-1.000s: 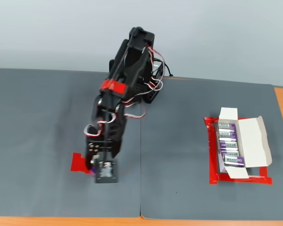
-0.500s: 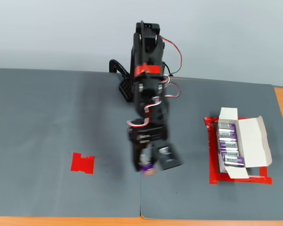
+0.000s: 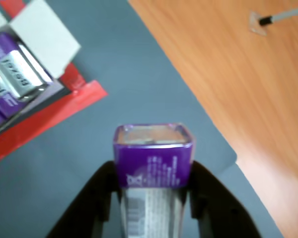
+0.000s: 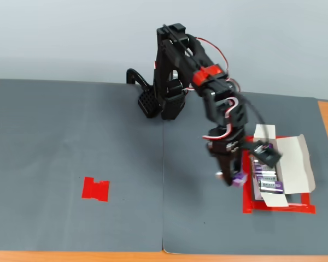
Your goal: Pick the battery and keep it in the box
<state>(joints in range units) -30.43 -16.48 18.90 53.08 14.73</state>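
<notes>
between the jaws, clamped, the battery (image 3: 153,168), lower end cut off; box (image 3: 44,37) only partly in frame

Lab bench: grey mat (image 4: 71,136), tape markers (image 4: 95,189)

glossy battery (image 3: 153,168), matt grey mat (image 4: 76,136) — wooden table (image 3: 248,94)

In the fixed view, the gripper (image 4: 236,177) holds a battery (image 4: 239,178) just left of the box (image 4: 295,158), tape patch (image 4: 95,189) far left.
</notes>
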